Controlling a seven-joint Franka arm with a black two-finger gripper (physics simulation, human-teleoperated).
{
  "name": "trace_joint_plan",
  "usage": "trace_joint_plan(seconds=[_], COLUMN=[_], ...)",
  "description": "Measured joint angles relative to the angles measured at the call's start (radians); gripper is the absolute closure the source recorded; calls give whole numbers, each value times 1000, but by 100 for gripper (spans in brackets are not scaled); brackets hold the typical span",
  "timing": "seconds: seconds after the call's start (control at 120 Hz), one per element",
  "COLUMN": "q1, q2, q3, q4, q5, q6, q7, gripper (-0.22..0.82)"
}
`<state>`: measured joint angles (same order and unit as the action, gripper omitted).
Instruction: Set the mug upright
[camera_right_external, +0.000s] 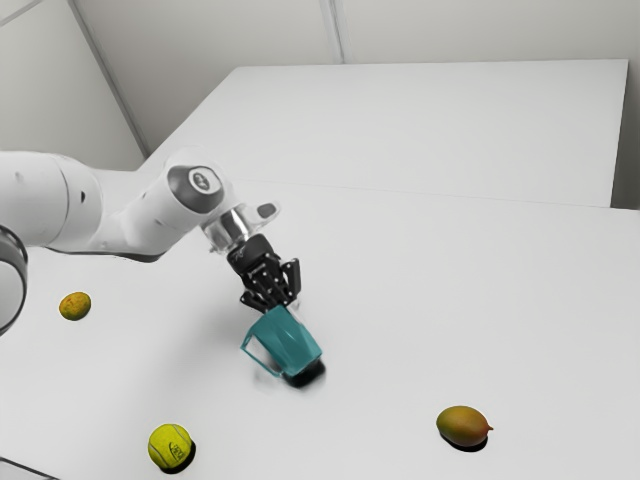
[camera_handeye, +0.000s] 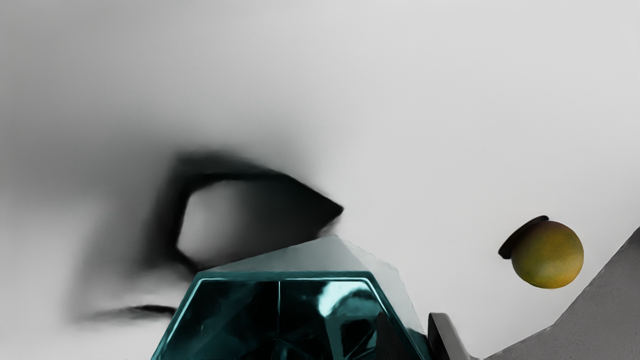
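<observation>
Mug (camera_right_external: 287, 342) and gripper (camera_right_external: 284, 303) meet over the middle of the desk (camera_right_external: 420, 290) in the exterior view. The mug is teal and tilted, its mouth turned up toward our fingers and its base slanting down toward the exterior view's right. Its handle (camera_right_external: 258, 357) points to the exterior view's left, and a dark shadow lies just beside the base. We cannot tell from here whether the base touches the desk. The mug is nearer the desk's far edge than the tennis ball (camera_right_external: 171, 446) and the mango (camera_right_external: 462, 426) are. The ball rests toward the near side, on the exterior view's left; the mango is also toward the near side, well over to the exterior view's right. A yellow-orange fruit (camera_right_external: 75, 306) lies near our arm (camera_right_external: 130, 215), toward the desk's side at the exterior view's left.

In the wrist view we look into the mug's angular mouth. Our gripper (camera_handeye: 411, 332) is pinching the mug's wall, one finger inside the rim and the other outside it. The mug's broad shadow falls on the desk beyond the rim, with a pale patch enclosed by it. Farther out on the finger's outer side, a round green-yellow fruit (camera_handeye: 547, 255) sits near a bend in the desk's edge, where a grey speckled surface (camera_handeye: 600, 310) begins.
</observation>
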<state>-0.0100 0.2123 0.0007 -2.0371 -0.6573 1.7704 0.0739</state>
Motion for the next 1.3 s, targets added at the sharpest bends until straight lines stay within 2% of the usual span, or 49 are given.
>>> trace_joint_plan(seconds=[0.233, 0.517, 0.742, 1.2, 1.3], q1=[-28, -55, -55, -56, -56], q2=[-107, -128, -101, -9, -8], q3=[-56, -62, -62, -61, -61], q4=[26, 13, 10, 6, 4], q5=[332, 651, 728, 766, 759], q6=[96, 254, 332, 418, 418], q7=[-18, -36, -46, -60, -55], gripper=[78, 78, 78, 78, 55])
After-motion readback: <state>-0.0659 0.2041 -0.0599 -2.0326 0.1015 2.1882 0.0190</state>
